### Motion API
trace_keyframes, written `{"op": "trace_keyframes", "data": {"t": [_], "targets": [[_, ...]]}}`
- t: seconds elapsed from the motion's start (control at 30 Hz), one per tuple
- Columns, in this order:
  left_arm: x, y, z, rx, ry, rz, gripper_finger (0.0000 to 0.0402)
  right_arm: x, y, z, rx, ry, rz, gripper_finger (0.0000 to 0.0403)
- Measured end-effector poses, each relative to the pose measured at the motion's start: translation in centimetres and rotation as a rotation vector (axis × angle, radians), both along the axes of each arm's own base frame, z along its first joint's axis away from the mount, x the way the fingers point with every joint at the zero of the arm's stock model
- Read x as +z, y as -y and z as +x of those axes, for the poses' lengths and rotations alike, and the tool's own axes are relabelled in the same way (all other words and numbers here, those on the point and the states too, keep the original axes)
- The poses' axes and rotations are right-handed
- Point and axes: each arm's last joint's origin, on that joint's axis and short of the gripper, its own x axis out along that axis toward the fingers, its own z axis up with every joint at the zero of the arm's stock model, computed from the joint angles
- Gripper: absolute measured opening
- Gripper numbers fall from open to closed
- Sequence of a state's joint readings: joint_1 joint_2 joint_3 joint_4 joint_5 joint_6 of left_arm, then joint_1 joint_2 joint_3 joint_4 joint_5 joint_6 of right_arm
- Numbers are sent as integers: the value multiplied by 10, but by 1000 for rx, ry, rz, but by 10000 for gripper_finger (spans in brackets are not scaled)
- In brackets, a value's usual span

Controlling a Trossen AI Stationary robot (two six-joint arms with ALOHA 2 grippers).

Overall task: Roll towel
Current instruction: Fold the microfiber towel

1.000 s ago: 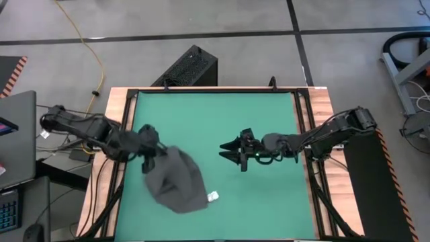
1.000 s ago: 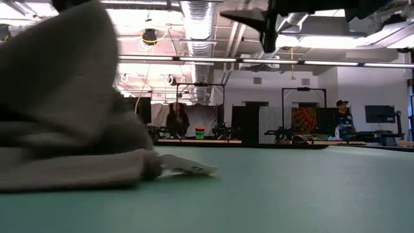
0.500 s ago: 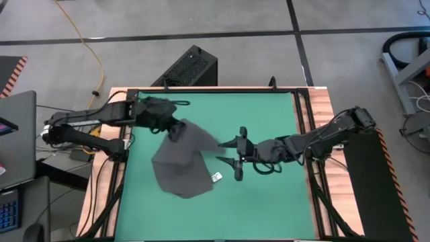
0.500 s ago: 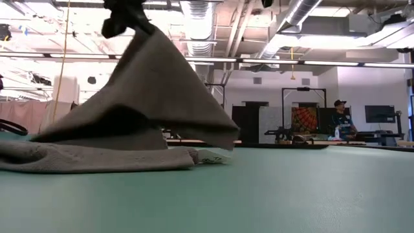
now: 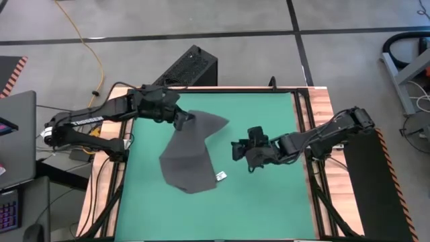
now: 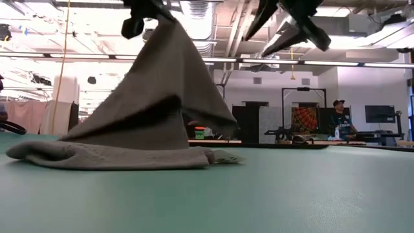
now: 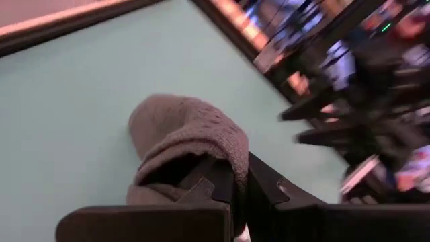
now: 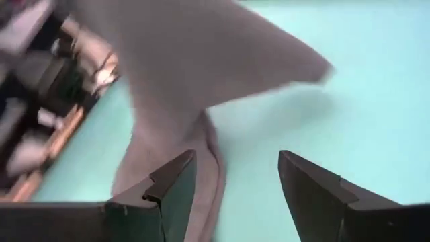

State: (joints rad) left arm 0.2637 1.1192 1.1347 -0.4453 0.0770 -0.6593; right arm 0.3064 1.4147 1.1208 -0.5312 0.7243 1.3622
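Note:
The dark grey towel (image 5: 191,158) is drawn up into a tent on the green mat (image 5: 269,114). Its near part (image 6: 97,155) lies on the mat, with the white tag (image 5: 219,177) beside it. My left gripper (image 5: 183,119) is above the mat's far left, shut on the towel's raised top (image 6: 155,29). A loose corner (image 5: 220,122) juts out toward the right beside that gripper. My right gripper (image 5: 240,149) hovers open just right of the towel (image 8: 195,60), its fingers (image 8: 171,185) pointing at the cloth with nothing between them. My left gripper pinches a bunched fold of the towel (image 7: 201,151) between its two fingers, at the cloth's raised top. The fingers slant down from the table's left. The towel hangs from them in a slanting sheet, and its lower part (image 5: 195,185) lies on the mat.
A wooden frame (image 5: 114,148) edges the mat. A black box (image 5: 188,67) sits on the floor beyond the far edge and a laptop (image 5: 13,134) stands off to the left. A person (image 6: 339,120) stands far back in the room. Bare mat lies to the right and near side.
My left gripper has swung toward the far edge and right, rising with the towel's held part. The towel has gone from a heap to a raised tent; its near part has stayed on the mat. My right gripper has rolled and tipped, its fingers now aimed at the towel.

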Motion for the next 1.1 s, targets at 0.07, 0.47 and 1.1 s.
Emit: {"op": "trace_keyframes", "data": {"t": [0.07,0.47,1.1], "targets": [[6,1,-3,8,45,0,0,-3,3,2,-57,56,68,234],[21,2,-7,14,167,34,0,-64,31,38,-169,439,315,234],[25,-8,-8,46,197,91,0,-97,22,85,-25,804,278,234]]}}
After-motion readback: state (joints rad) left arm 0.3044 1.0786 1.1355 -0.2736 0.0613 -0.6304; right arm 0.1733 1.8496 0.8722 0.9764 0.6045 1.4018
